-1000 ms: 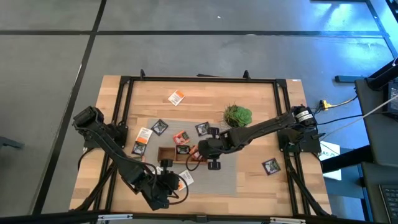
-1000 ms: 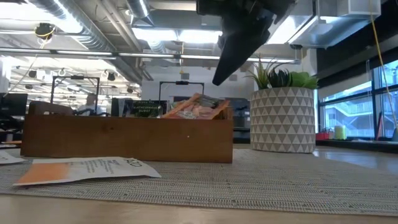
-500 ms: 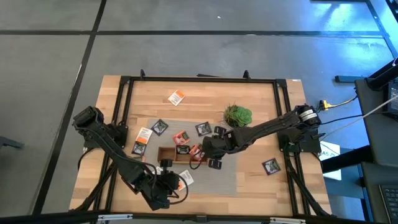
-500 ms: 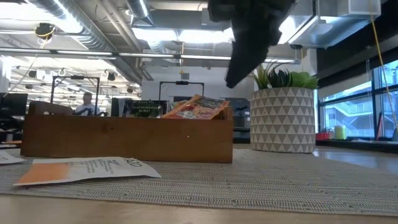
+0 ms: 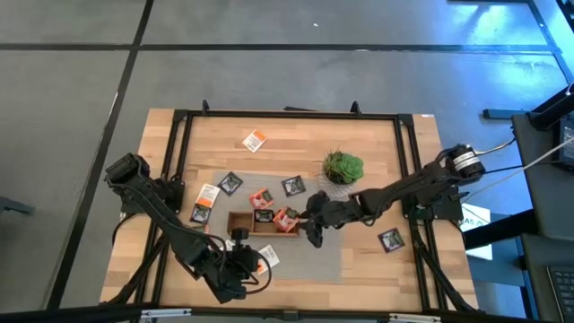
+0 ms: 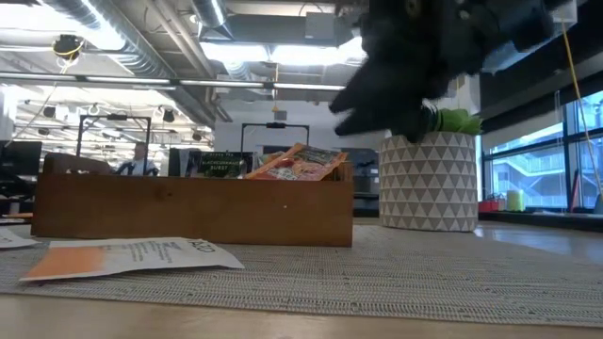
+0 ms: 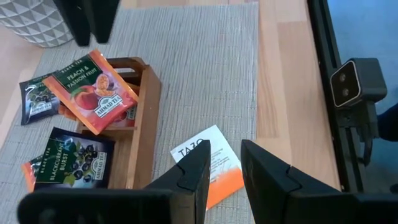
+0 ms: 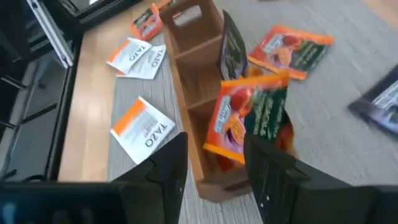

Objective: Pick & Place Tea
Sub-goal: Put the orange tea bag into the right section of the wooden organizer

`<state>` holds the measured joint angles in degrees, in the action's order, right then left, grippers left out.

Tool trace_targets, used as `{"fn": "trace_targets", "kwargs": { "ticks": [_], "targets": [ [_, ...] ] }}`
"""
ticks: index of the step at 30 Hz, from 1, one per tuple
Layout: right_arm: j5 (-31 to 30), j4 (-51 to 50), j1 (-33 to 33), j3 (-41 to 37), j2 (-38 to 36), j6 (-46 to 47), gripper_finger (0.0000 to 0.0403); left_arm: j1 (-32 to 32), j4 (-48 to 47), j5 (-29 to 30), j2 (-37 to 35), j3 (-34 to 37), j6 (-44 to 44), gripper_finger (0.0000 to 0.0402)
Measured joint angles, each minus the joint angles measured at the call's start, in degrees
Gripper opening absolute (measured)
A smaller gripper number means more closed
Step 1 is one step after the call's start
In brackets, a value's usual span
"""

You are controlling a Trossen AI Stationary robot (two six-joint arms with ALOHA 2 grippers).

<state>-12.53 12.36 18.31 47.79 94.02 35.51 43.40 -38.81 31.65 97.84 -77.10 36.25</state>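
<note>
Right gripper (image 5: pixel 310 235) fingers (image 8: pixel 268 168) standing parted, gripping nothing, hovering just right of the wooden tray (image 5: pixel 262 222) on the grey mat (image 5: pixel 332 247). A red-orange peach sachet (image 8: pixel 249 118) is leaning tilted out of the tray's end compartment, right before those fingers; a dark sachet (image 8: pixel 232 43) is standing upright in the next compartment. Left gripper (image 5: pixel 240 260) fingers (image 7: pixel 193 177) also parted and empty, waiting at the near edge of the bench (image 5: pixel 368 135), over a white-and-orange sachet (image 7: pixel 208 163) lying flat beside the tray. More sachets are lying scattered on the mat and bench. Potted plant (image 5: pixel 343 167) sitting far right of the tray.
</note>
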Motion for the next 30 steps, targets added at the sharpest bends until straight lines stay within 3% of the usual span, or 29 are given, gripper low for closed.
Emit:
{"fn": "trace_targets", "kwargs": {
  "ticks": [5, 13, 30],
  "targets": [
    [-2.4, 3.9, -0.2, -2.8, 0.1, 0.3, 0.0157, 0.0, 0.1, 0.3, 0.0, 0.0, 0.0, 0.0086],
    [-5.7, 1.8, -0.3, -2.9, 0.1, 0.5, 0.0157, 0.0, 0.0, 0.3, 0.0, 0.0, 0.0, 0.0086],
    [-5.1, 4.2, -0.3, -2.9, 3.8, 3.3, 0.0141, 0.0, 0.0, 0.4, 0.0, 0.0, -0.5, 0.0086]
  ]
}}
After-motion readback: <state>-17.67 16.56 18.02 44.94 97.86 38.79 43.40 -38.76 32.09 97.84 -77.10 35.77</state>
